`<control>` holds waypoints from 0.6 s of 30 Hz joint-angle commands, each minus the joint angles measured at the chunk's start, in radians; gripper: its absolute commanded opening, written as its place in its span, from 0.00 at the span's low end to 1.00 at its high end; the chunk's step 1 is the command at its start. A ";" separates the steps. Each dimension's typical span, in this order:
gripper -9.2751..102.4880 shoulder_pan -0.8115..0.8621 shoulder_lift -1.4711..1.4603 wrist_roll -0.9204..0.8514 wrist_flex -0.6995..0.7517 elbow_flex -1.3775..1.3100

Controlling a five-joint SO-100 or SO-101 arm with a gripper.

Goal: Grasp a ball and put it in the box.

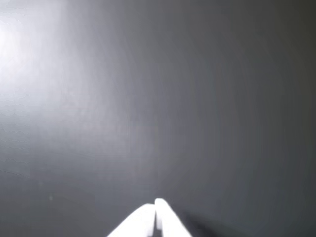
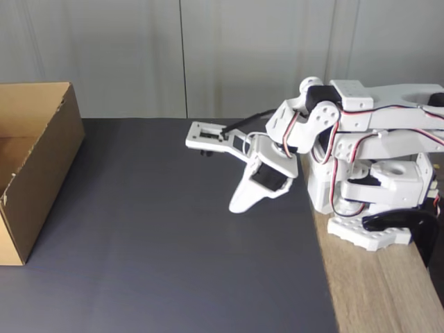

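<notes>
Folding low over the dark mat, one white arm holds its single gripper above the surface, fingers pressed together around nothing, as the wrist view confirms. One cardboard box sits at the fixed view's left edge, partly cut off, its interior mostly hidden.

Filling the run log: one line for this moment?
gripper: shut, empty, tips near the dark mat | box: far left in fixed view
</notes>
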 commanded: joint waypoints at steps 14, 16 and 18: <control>0.08 -0.020 0.006 -0.005 0.183 -0.005; 0.08 -0.026 0.006 -0.006 0.209 -0.005; 0.08 -0.026 0.006 -0.011 0.216 -0.005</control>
